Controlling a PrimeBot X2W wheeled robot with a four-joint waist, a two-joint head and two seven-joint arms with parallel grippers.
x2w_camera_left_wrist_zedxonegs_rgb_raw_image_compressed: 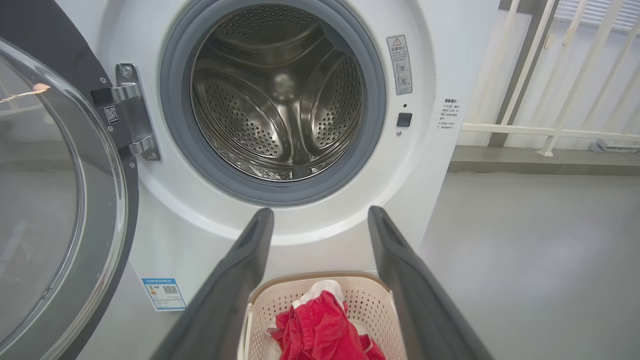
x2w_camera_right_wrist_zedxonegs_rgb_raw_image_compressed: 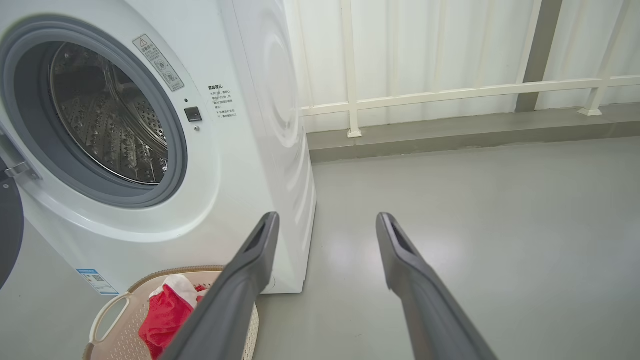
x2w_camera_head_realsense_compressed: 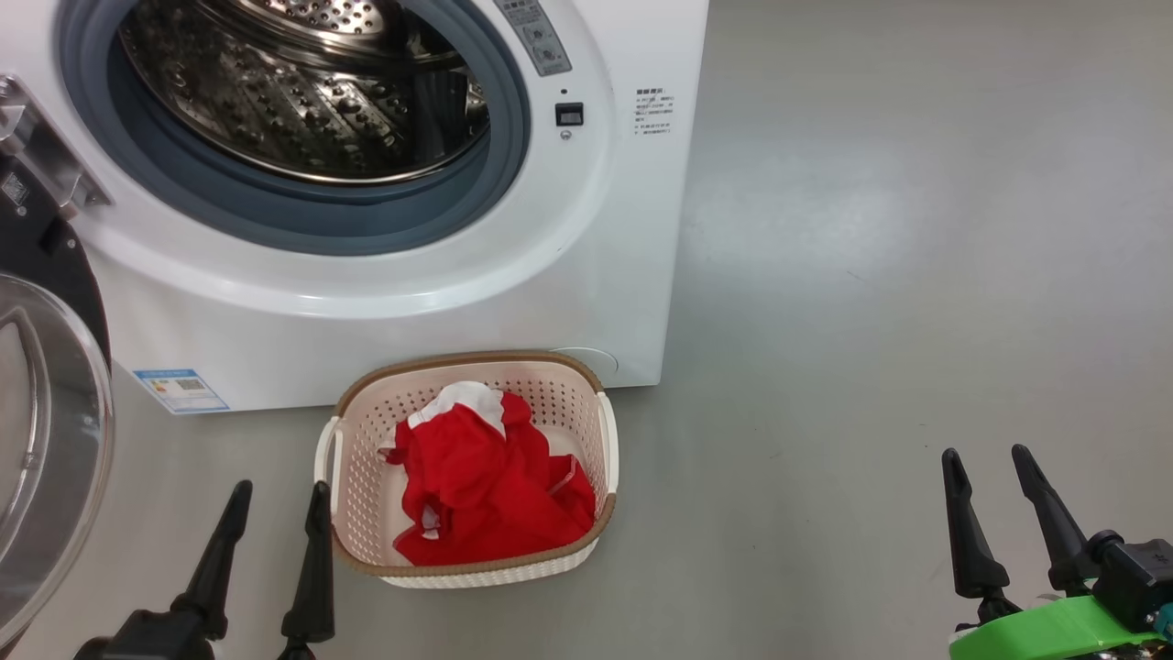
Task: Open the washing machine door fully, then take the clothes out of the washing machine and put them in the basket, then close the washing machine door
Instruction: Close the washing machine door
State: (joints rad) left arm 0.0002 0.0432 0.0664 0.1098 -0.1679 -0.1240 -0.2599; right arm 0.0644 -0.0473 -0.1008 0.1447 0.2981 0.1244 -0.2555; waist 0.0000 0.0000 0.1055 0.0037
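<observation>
Well above the floor, my left pincer (x2w_camera_head_realsense_compressed: 280,490) is held level, wide and empty just beside the basket (x2w_camera_head_realsense_compressed: 472,358). My right pincer (x2w_camera_head_realsense_compressed: 984,454), equally wide, holds nothing, well apart. The clothes (x2w_camera_head_realsense_compressed: 486,486) lie in the basket at the foot of the washing machine (x2w_camera_head_realsense_compressed: 596,275), whose drum (x2w_camera_head_realsense_compressed: 302,110) is bare. So I judge only the washing machine door (x2w_camera_head_realsense_compressed: 46,440), swung open at my left, needs closing.

Left pincer (x2w_camera_head_realsense_compressed: 280,488), right pincer (x2w_camera_head_realsense_compressed: 985,452), long tapered black fingers (x2w_camera_head_realsense_compressed: 217,550), green right-wrist bracket (x2w_camera_head_realsense_compressed: 1054,628)
</observation>
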